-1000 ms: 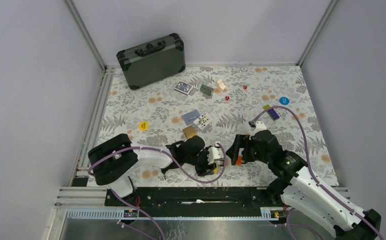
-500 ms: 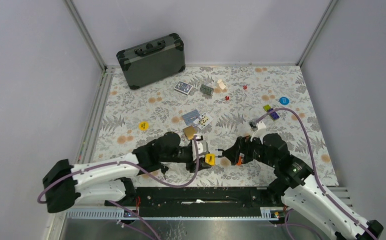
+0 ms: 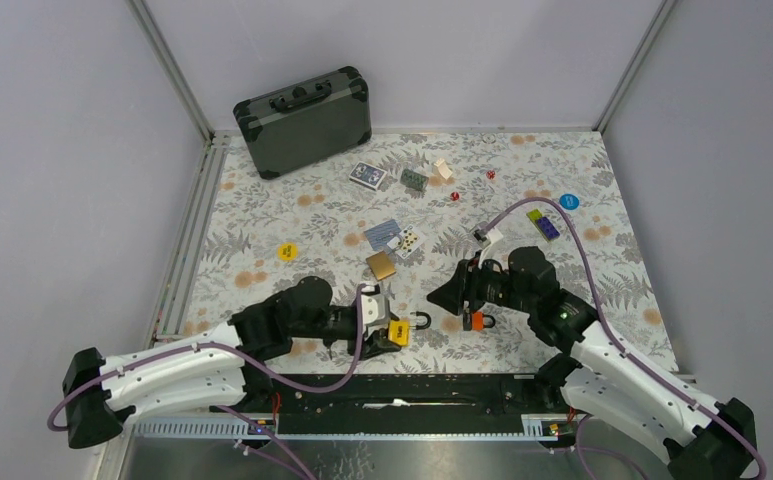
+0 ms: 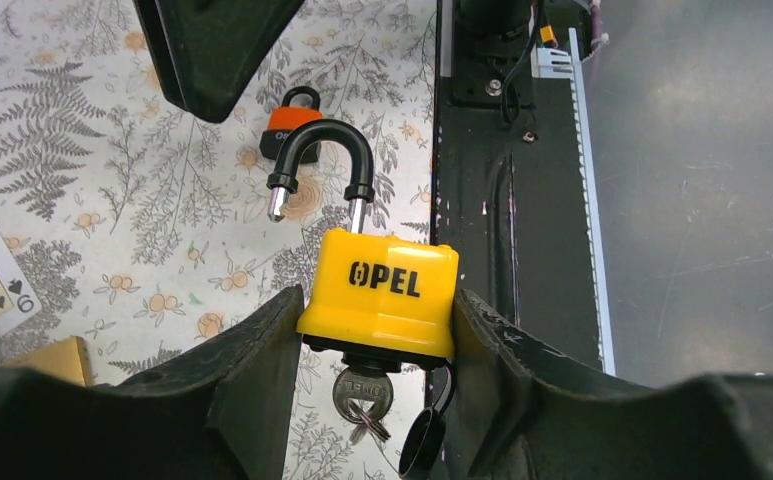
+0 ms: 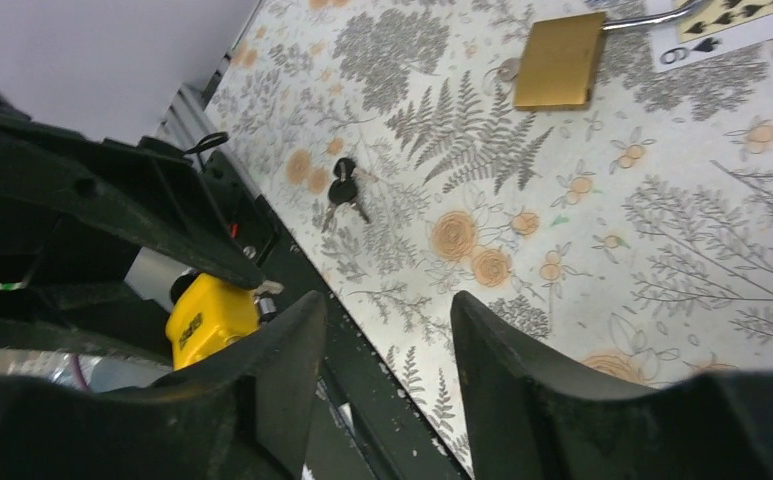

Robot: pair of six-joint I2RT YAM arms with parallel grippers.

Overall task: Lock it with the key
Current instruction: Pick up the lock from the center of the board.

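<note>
overhead camera looks down from behind; close wrist cameras share yellow padlock (image 4: 377, 290)

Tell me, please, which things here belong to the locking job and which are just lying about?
Job: yellow padlock, key in it, left gripper holding it.
Lying about: orange padlock, brass padlock, spare keys, cards, case.

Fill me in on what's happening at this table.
The left gripper is shut on a yellow OPEL padlock, whose shackle is open, with a key in the keyhole underneath. The right gripper is open and empty, facing that padlock a short way off. An orange padlock lies on the table near it.
</note>
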